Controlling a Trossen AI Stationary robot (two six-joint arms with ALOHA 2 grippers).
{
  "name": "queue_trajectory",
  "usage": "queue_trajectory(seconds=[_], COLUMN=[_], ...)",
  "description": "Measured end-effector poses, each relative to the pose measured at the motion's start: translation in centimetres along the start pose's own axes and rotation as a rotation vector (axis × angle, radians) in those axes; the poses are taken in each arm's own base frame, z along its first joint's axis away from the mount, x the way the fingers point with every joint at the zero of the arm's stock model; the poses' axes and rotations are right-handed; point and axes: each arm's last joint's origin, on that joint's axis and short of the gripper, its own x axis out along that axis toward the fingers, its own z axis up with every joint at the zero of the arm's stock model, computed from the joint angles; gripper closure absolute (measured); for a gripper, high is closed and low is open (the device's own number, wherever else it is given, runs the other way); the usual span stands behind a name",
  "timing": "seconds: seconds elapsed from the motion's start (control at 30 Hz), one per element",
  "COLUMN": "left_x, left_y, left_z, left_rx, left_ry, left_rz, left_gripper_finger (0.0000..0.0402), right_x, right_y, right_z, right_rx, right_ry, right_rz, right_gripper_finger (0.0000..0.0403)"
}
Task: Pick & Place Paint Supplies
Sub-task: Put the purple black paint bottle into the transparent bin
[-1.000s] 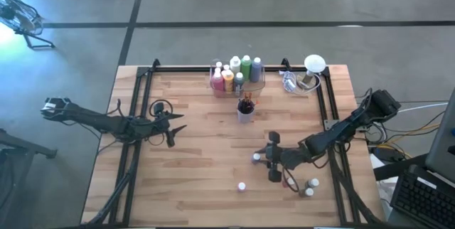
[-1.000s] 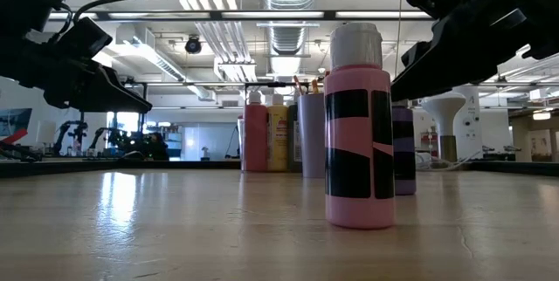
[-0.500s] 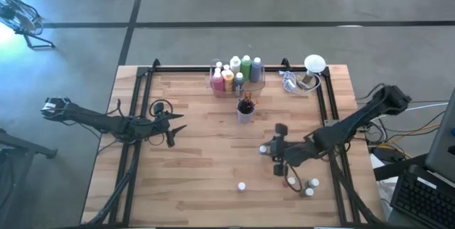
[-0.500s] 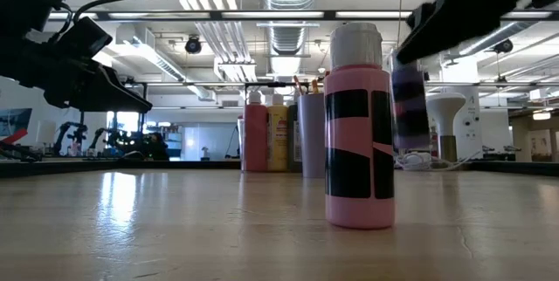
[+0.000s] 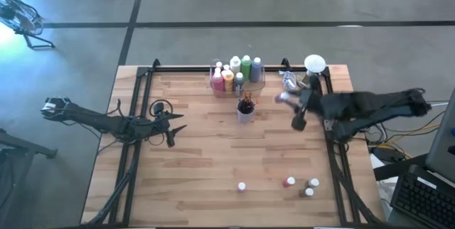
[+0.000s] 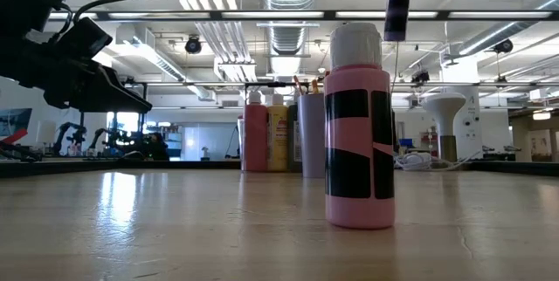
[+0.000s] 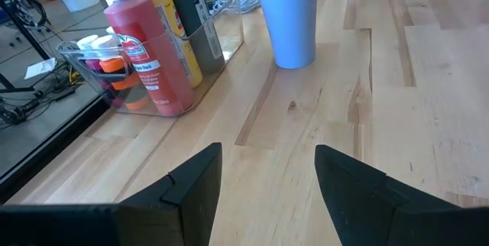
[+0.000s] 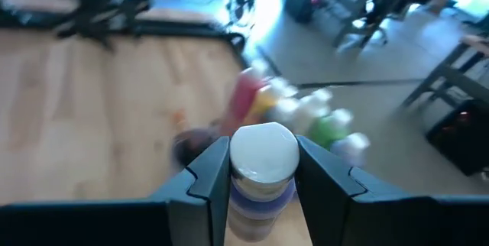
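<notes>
A: Right hand (image 8: 263, 200) up and across from the front-right of the bench, now high near the back-right, clamped on a purple bottle (image 8: 263, 171). Seen lifted clear in the low view too (image 6: 397, 12).

B: Meaning for the task?

A: Pick looks done, carry under way toward the clear bin (image 5: 236, 81) of bottles at the back centre. Probably place next. Not yet over the bin, off to its right.

B: Left hand?

A: Left hand (image 7: 269, 181) parked low over the left side of the bench, fingers wide, nothing between them. No change.

B: Left on the bench?

A: Pink bottle (image 6: 359, 128) at front centre, three small ones (image 5: 301, 185) at front right. Brush cup (image 5: 245, 109) just before the bin.

B: Hard to make out?

A: Right arm smeared by motion from above, bottle there only a pale blur (image 5: 286, 97). Wrist view blurred beyond the cap, bin contents just colour patches. Bottle's lower half cut off by the fingers. Brush count in the cup not readable.
</notes>
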Motion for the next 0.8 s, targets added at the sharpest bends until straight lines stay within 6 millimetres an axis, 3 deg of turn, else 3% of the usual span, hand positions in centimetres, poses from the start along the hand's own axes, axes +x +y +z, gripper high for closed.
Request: queue_trajectory(seconds=[0.2,0.47,0.67,0.8], left_x=[0.0,0.0,0.0,0.0], left_y=[0.0,0.0,0.0,0.0], left_z=[0.0,0.0,0.0,0.0], left_rx=[0.0,0.0,-0.001,-0.001], left_ry=[0.0,-0.001,-0.001,-0.001], left_rz=[0.0,0.0,0.0,0.0], left_gripper_finger=[0.0186,0.0186,0.0186,0.0186], right_x=[1.0,7.6,10.2,9.4], right_y=[-5.2,-10.3,-11.5,-11.1], right_z=[1.3,0.7,-0.5,-1.0], right_rx=[0.091,0.166,0.136,0.129], right_ry=[-0.084,-0.083,-0.016,0.038], right_rz=[-0.039,-0.003,-0.026,0.018], right_gripper_finger=[0.0289,0.0289,0.0287,0.029])
